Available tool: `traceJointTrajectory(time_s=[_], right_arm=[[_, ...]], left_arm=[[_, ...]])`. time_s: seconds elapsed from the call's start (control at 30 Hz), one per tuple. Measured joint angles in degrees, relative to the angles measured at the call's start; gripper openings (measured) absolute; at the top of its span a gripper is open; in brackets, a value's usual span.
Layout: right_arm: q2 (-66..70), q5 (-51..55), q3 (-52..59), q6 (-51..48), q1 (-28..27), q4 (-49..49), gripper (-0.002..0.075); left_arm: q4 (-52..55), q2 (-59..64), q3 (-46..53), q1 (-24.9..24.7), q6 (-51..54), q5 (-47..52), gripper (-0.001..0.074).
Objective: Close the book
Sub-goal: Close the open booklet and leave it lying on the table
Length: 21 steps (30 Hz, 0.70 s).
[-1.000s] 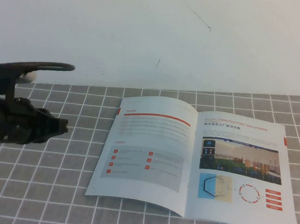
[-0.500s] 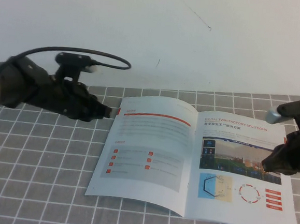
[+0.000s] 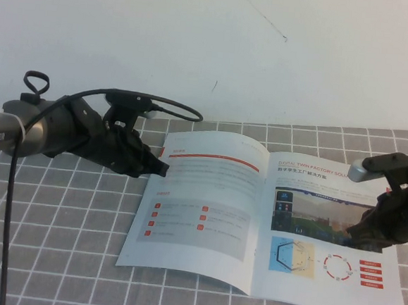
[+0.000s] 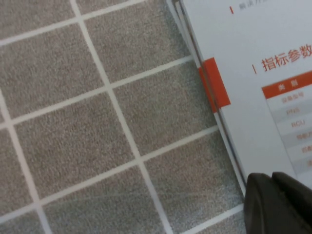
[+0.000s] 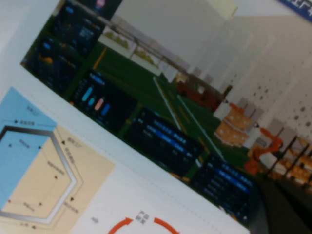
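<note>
Book (image 3: 206,216): lies open and flat on the checked cloth (image 3: 56,240), pages up.
Left gripper (image 3: 162,169): by the left page's outer edge, near its top corner; tips pressed together, holding nothing.
Right gripper (image 3: 356,239): low over the right page's picture; how wide it is, I cannot tell.

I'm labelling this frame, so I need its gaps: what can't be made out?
- High view: left end effector at the book's left edge; contact hidden by its body.
- High view: right end effector over the right page; arm cut off by picture edge.
- Left-page text: too small, high view.
</note>
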Motion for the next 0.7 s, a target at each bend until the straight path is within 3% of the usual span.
traceJointTrajectory(time_s=[0.7], right_arm=[[0.55, 0.37, -0.44, 0.42, 0.0, 0.0, -0.0001]], left_arm=[[5.97, 0.0, 0.0, 0.79, -6.84, 2.54, -0.0004]])
